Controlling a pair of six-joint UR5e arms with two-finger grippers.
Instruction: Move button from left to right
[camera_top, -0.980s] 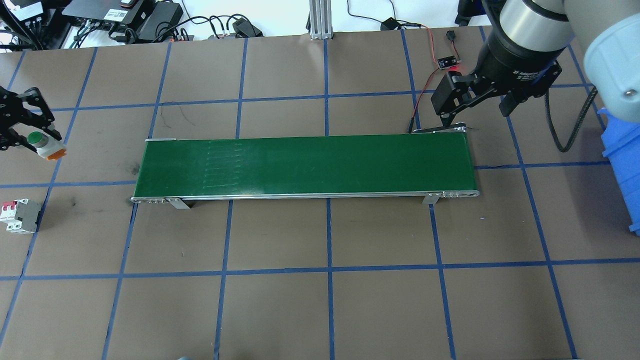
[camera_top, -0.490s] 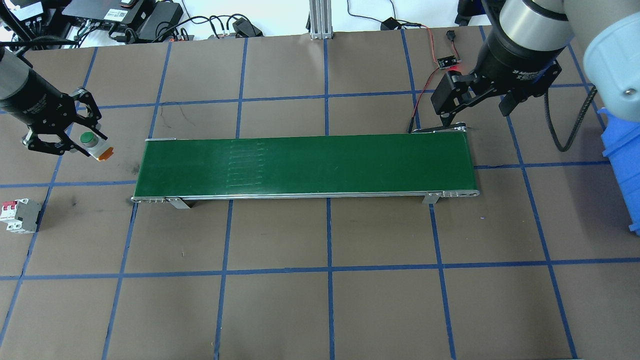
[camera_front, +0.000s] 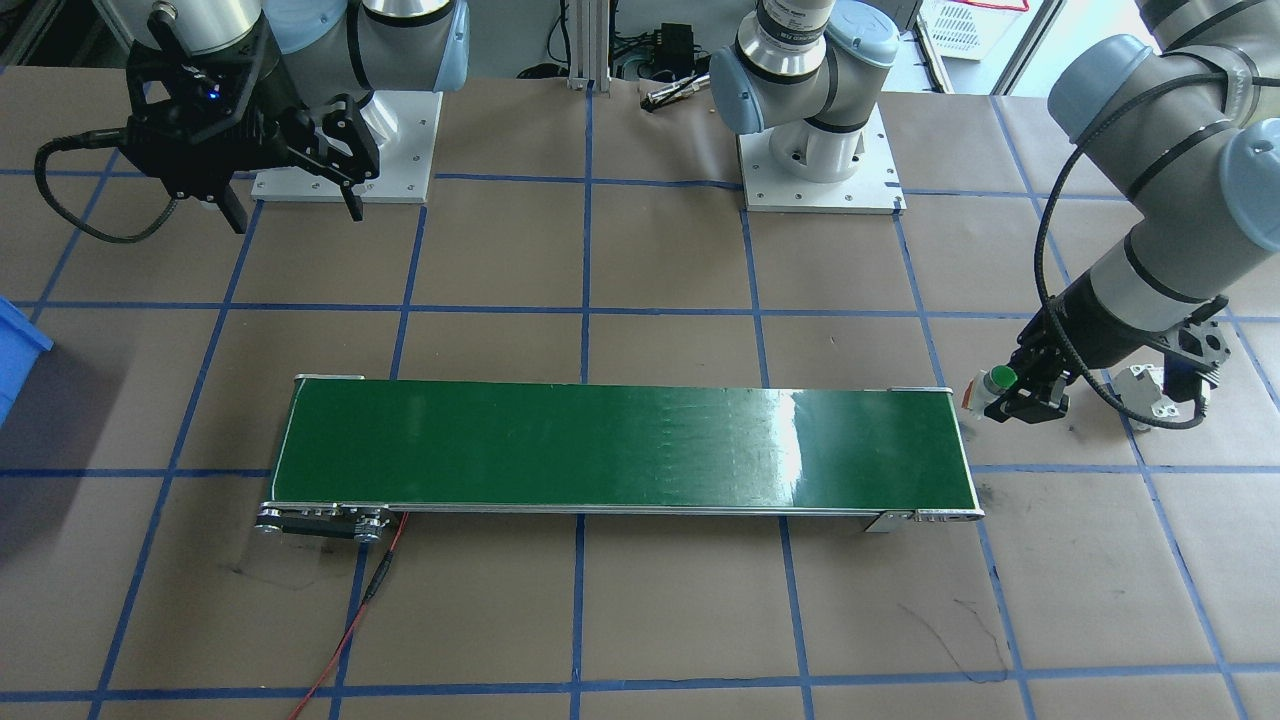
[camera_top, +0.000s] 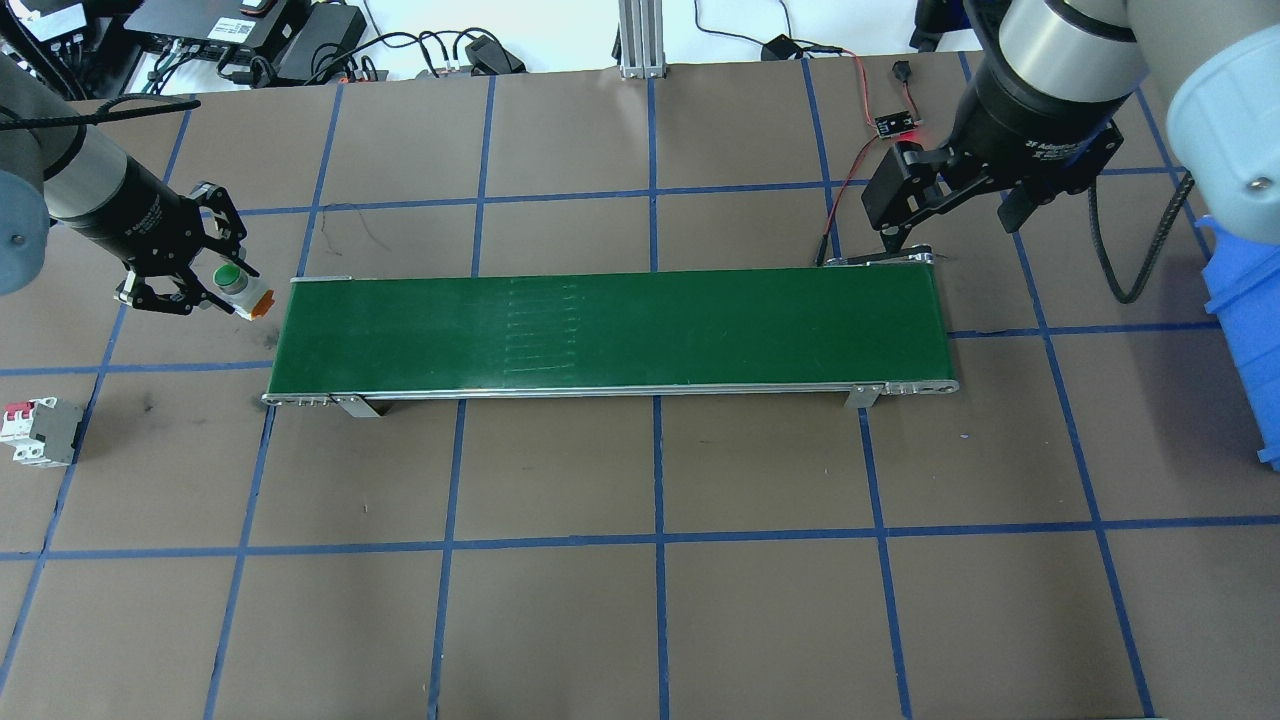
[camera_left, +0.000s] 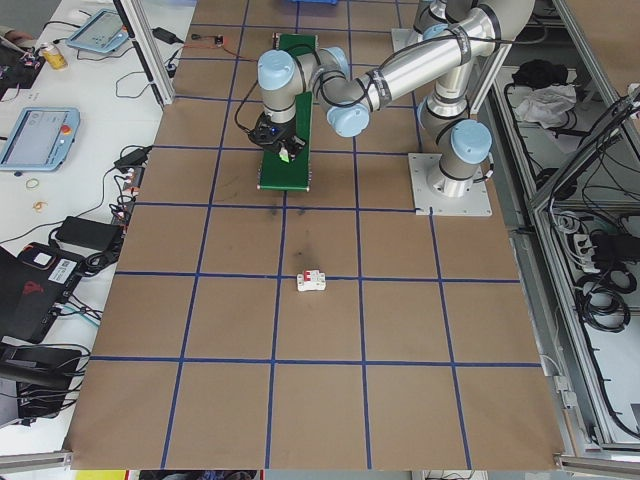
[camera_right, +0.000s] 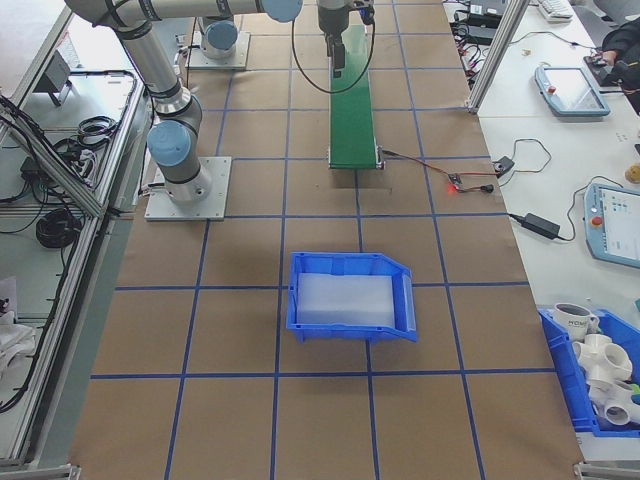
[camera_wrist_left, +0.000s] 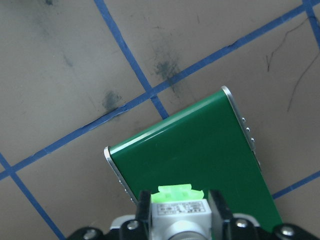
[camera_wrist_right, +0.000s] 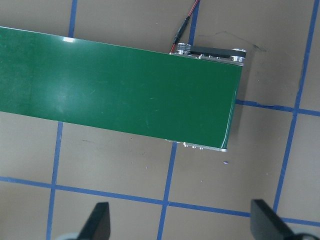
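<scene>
The button (camera_top: 232, 279), with a round green cap, whitish body and orange base, hangs just off the left end of the green conveyor belt (camera_top: 610, 330). My left gripper (camera_top: 210, 284) is shut on it. The front-facing view shows the button (camera_front: 994, 384) in the left gripper (camera_front: 1015, 398) beside the belt's end (camera_front: 950, 440). In the left wrist view the button (camera_wrist_left: 179, 209) sits between the fingers with the belt's end below it. My right gripper (camera_top: 955, 215) hangs open and empty above the belt's far right corner, and its spread fingertips (camera_wrist_right: 99, 220) show in the right wrist view.
A white circuit breaker (camera_top: 40, 432) with red levers lies on the table at the left edge. A blue bin (camera_top: 1245, 330) stands at the right edge. A small board with a red light (camera_top: 896, 124) and its red wire lie behind the belt's right end.
My left gripper has carried the button rightward, from the table's left edge to just beside the belt's left end. The right arm has not moved.
</scene>
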